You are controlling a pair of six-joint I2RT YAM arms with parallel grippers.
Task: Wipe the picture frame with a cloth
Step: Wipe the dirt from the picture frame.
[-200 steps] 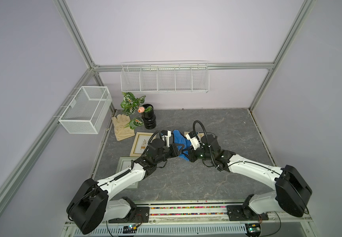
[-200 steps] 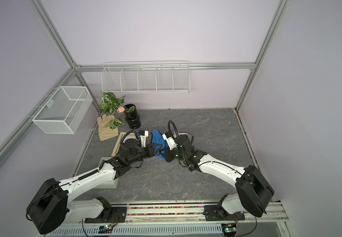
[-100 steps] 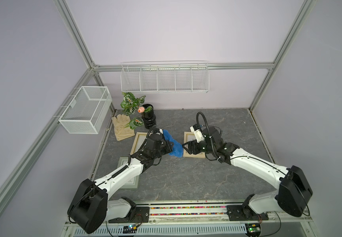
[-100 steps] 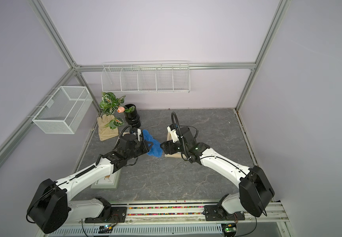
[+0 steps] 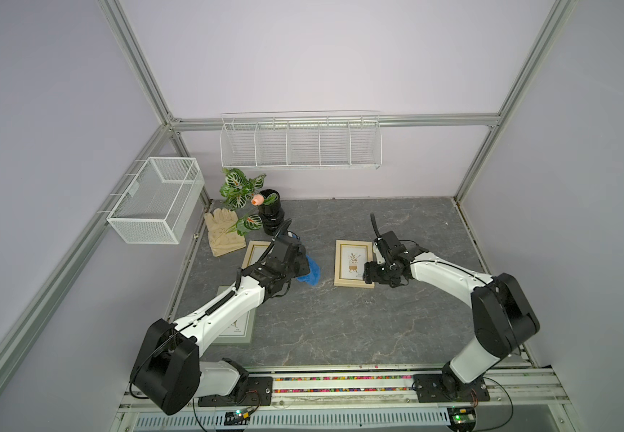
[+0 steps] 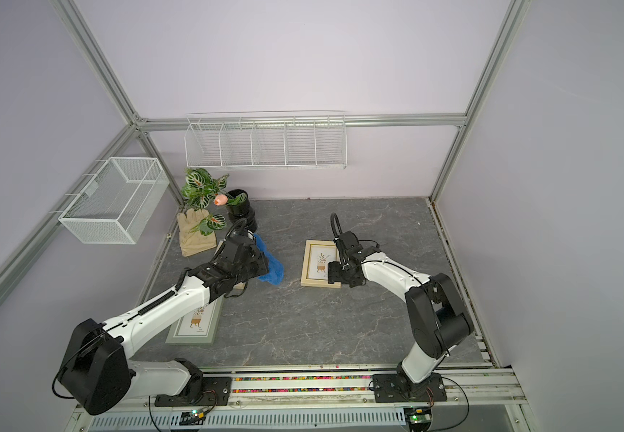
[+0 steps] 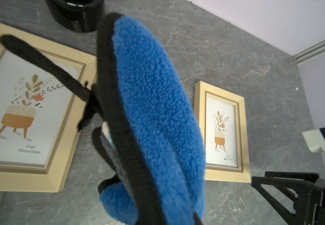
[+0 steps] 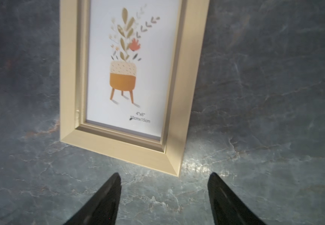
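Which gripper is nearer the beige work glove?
Left. The left gripper, shut on the plush blue cloth, hangs near the glove; the open right gripper sits farther off, by the mid-table gold picture frame.

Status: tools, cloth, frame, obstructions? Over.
Left tool shut on cloth. Right tool open, just short of centre gold frame. Only bare tabletop between cloth and frame.

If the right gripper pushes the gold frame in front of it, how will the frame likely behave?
The gold frame lies flat on the table, so it likely slides as one stiff piece, not tips. Its front may be glass: probably fragile.
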